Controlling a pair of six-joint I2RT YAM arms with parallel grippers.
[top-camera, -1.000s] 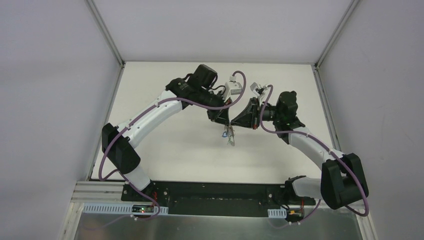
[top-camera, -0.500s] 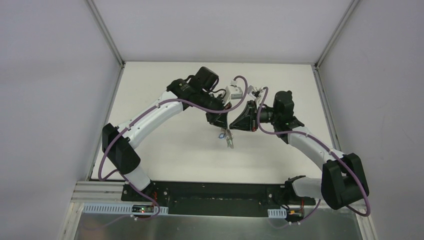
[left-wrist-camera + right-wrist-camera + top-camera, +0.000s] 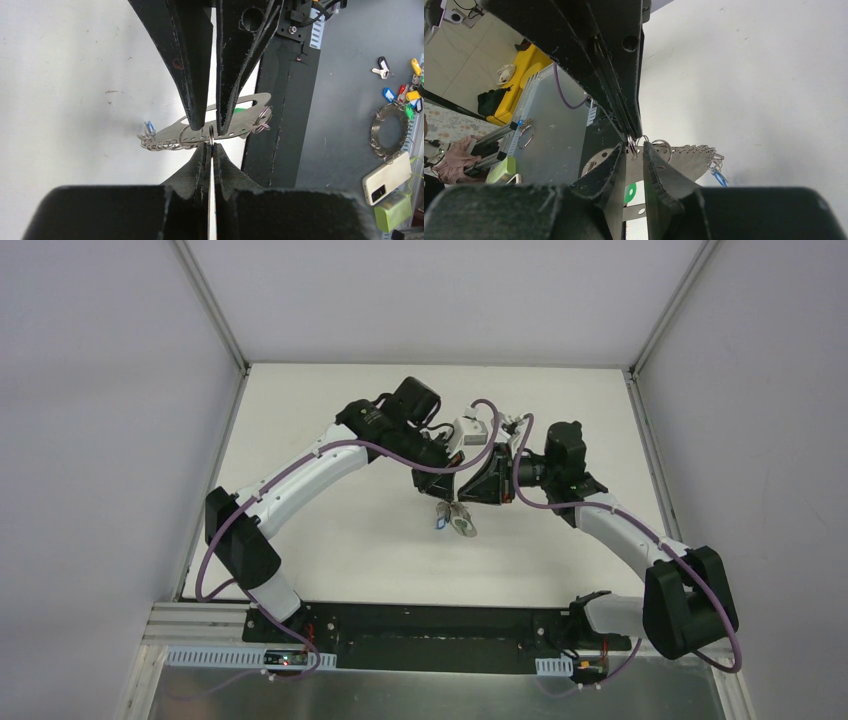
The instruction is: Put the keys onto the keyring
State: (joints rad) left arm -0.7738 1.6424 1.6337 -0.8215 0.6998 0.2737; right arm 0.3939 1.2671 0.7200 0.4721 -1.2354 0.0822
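The keyring point(image 3: 457, 519) hangs in the air over mid-table, a grey oval loop point(image 3: 235, 117) edged with a row of small metal rings. My left gripper point(image 3: 211, 145) is shut on one of those rings from above point(image 3: 441, 487). My right gripper point(image 3: 635, 147) stands slightly open, its fingertips point(image 3: 196, 121) on either side of the same ring and facing the left gripper's. A blue key point(image 3: 148, 127) dangles at the loop's far end point(image 3: 719, 178). Something green point(image 3: 630, 192) shows behind the loop. The other keys are hidden.
Off the table, on the grey metal surface beyond the black base rail point(image 3: 280, 125), lie a bunch of coloured key tags point(image 3: 407, 92), a large metal ring point(image 3: 390, 131) and a phone point(image 3: 389, 177). Side walls border the white table point(image 3: 330, 540).
The right gripper's jaws have parted from shut to slightly open. Both grippers shifted a little toward the base rail, and the keyring still hangs below them.
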